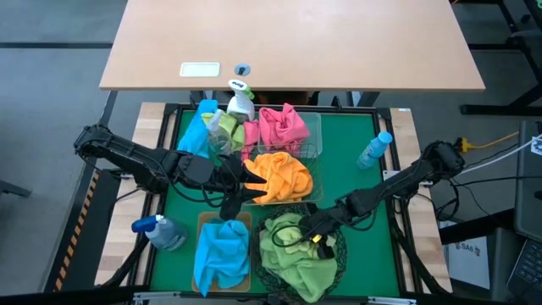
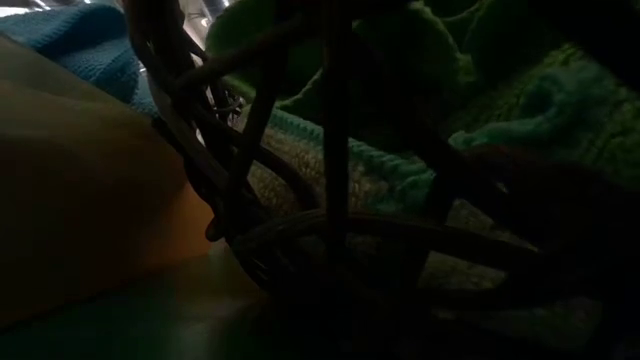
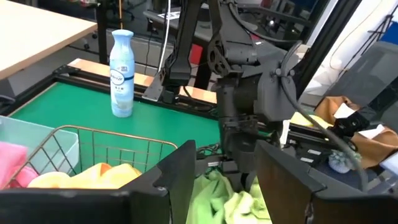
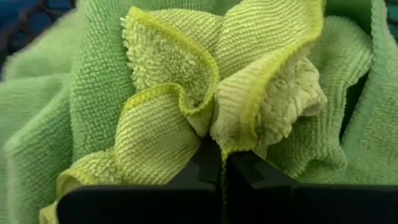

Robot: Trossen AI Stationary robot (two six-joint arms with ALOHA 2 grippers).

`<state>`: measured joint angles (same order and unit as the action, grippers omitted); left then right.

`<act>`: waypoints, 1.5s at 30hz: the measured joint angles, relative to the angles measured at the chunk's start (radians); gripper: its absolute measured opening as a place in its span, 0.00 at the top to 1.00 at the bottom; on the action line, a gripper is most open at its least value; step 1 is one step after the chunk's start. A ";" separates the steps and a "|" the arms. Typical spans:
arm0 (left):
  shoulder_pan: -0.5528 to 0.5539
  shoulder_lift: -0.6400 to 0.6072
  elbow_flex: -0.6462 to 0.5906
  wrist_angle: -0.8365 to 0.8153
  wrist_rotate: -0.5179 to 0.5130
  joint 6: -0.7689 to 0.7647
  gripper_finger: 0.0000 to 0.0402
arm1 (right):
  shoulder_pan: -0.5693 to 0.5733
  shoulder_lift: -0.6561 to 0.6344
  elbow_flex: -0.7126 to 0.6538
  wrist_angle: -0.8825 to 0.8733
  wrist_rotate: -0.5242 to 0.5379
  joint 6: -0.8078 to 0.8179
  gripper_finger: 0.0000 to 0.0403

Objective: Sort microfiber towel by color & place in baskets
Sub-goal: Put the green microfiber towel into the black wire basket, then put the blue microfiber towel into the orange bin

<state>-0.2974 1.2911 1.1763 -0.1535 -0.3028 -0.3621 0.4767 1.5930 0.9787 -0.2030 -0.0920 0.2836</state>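
My right gripper [image 1: 315, 230] is over the round black wire-mesh basket [image 1: 345, 247], shut on a yellow-green microfiber towel [image 4: 186, 93]. More green towels [image 1: 296, 258] fill that basket. My left gripper [image 1: 246, 182] hovers open and empty at the left side of the wire basket holding orange towels [image 1: 284, 174]. In the left wrist view it [image 3: 227, 186] looks toward the right arm [image 3: 249, 93]. Blue towels [image 1: 222, 250] lie in the tan bin [image 1: 203, 222]. Pink towels [image 1: 282, 125] lie in a clear basket at the far side. My right gripper pinches a thin edge of the yellow-green towel [image 4: 214, 134] between its two fingers. The fingers slant down into the black basket from the table's right side. The towel puffs out crumpled past the fingertips, against the green towels beneath it.
Spray bottles stand at the near left [image 1: 161, 230], the right [image 1: 374, 150] and the far middle [image 1: 241, 102]. A far-left clear basket holds blue and green towels [image 1: 207, 127]. In the low view, dark basket wires [image 2: 330, 180] fill the picture. A wooden table [image 1: 296, 42] stands beyond.
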 joint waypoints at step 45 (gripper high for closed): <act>0.118 -0.245 -0.001 -0.504 -0.135 -0.134 0.60 | 0.001 -0.001 0.673 -0.888 -0.031 -0.069 0.45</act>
<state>-0.1798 1.0461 1.1755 -0.6571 -0.4382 -0.4963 0.4774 1.5925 1.6514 -1.0907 -0.1230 0.2146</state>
